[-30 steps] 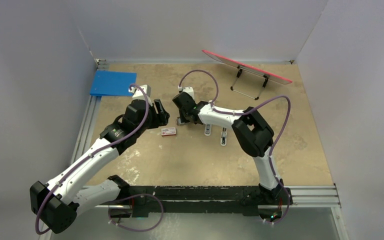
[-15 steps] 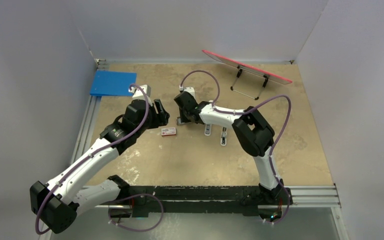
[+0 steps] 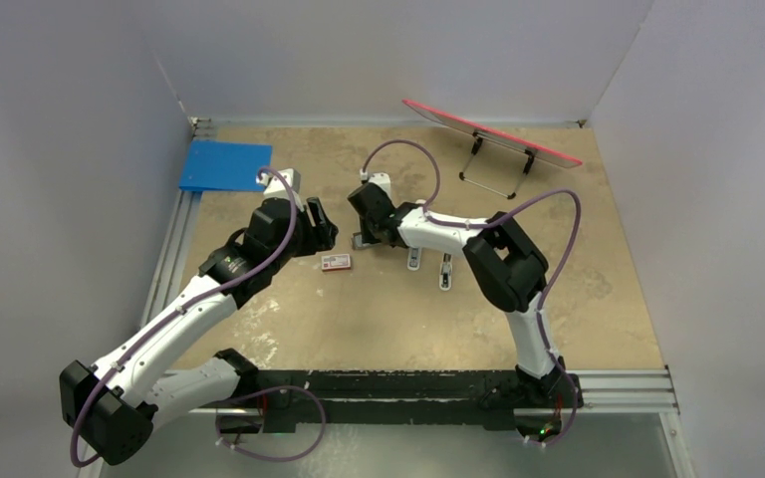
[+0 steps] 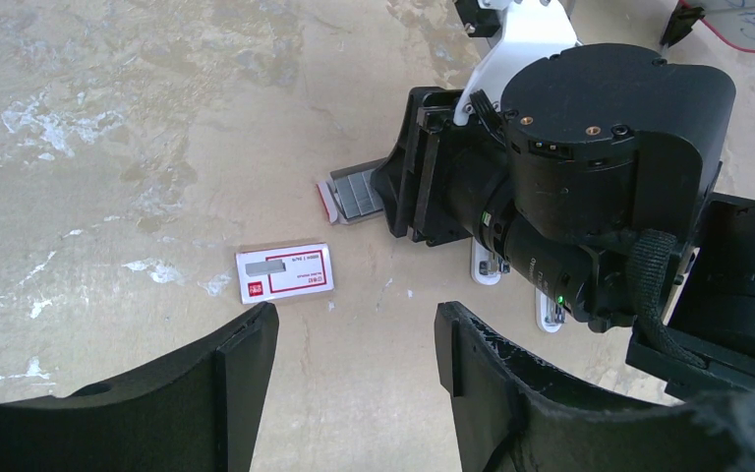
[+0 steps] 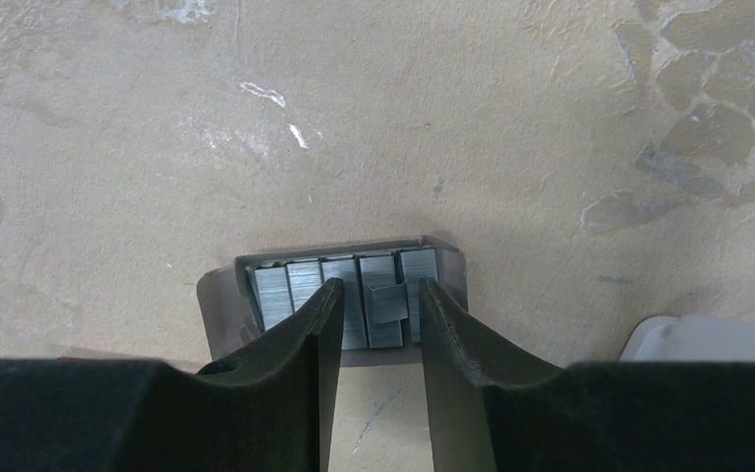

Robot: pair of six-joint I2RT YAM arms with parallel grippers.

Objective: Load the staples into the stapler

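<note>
Right end effector (image 5: 378,291) narrowly parted astride the staples (image 5: 300,287), grip cannot be told; left end effector (image 4: 354,321) gaping, empty

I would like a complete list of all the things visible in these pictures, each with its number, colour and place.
table: one, beige, under everything.
folder: one, blue, far left corner.
board: one, red-edged, tilted, far right.
box: one, red and white, lying flat below the left claw.
tray: one, grey, holding the staples.
staples: several strips, dark grey, side by side in the tray.
stapler: one, white, right of the tray.
short piece: one, white, between tray and stapler.
left claw: one, black, open above the box.
right claw: one, black, fingers astride the staples; grip unclear.
</note>
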